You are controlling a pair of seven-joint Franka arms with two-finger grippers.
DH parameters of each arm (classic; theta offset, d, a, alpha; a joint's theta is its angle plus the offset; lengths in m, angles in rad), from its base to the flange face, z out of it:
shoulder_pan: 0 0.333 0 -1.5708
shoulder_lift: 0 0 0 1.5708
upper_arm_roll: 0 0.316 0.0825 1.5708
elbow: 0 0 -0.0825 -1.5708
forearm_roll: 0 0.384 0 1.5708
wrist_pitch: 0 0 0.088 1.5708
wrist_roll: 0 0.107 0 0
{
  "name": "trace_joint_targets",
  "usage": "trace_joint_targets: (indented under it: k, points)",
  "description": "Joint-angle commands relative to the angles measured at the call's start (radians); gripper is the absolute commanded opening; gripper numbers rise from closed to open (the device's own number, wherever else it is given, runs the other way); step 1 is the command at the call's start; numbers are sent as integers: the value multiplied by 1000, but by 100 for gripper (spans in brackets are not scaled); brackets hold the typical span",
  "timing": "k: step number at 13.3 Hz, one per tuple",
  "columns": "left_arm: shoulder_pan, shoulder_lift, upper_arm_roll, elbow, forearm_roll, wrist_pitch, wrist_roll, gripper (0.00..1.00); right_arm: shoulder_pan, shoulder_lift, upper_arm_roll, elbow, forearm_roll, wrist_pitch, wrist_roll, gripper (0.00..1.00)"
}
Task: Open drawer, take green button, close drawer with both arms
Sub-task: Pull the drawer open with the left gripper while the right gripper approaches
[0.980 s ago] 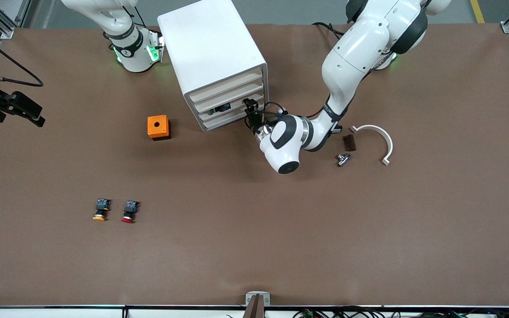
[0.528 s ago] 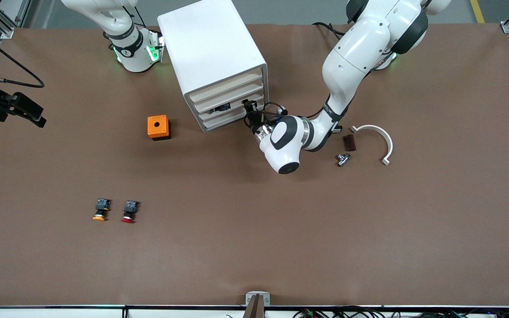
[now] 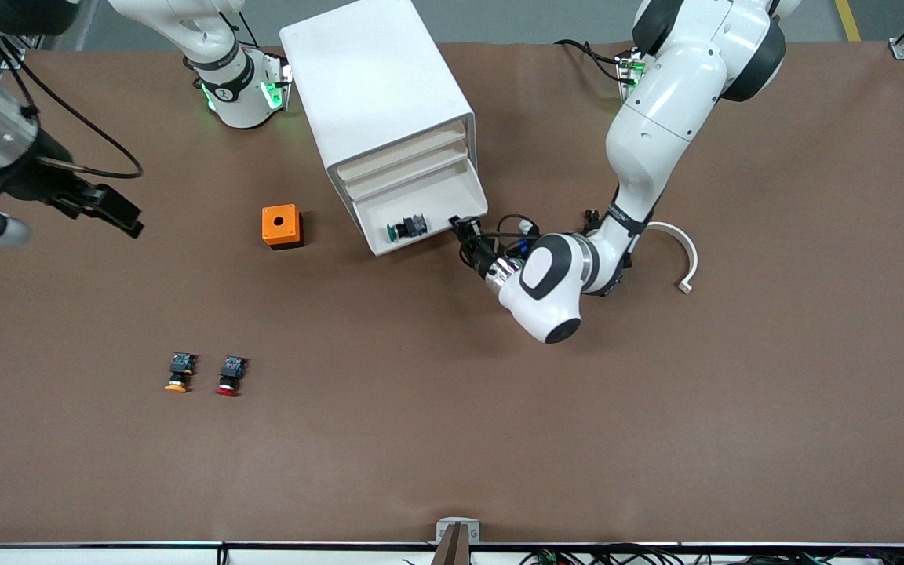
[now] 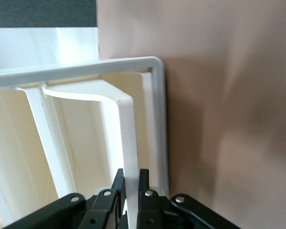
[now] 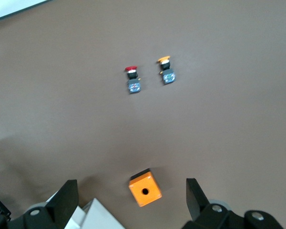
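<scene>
Only our front view shows the green-capped button [image 3: 406, 228] in the pulled-out white drawer [image 3: 452, 205]; left gripper [image 4: 129, 185] pinches its handle, right gripper [image 5: 133, 198] gapes above brown tabletop [image 3: 452, 408].

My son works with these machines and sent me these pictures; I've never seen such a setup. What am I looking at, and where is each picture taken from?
Two white robot arms stand at a brown table. One picture looks down from a high camera facing them; the other two come from cameras on each arm's wrist.

The left tool is shut on the handle of a drawer, which stands pulled out of the white cabinet. In the drawer lies a green-capped button. The left wrist view shows that handle close up.

The right tool hangs open, holding nothing, over the right arm's end of the table.

Also there: an orange box, an orange-capped button beside a red-capped one, and a curved white piece.
</scene>
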Motion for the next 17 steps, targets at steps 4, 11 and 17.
trace_joint_targets:
  k: [4, 11, 17]
  points:
    - [-18, 22, 33, 40, 5, 71, 81, 45, -9, 128, 197, 16, 19, 58, 401, 100]
    - [86, -93, 53, 54, 198, -128, 81, 99, 2, 364, 401, -1, -7, 269, 962, 100]
    - [203, -214, 50, 130, 434, -265, 85, 99, 25, 421, 520, -178, -137, 437, 1220, 100]
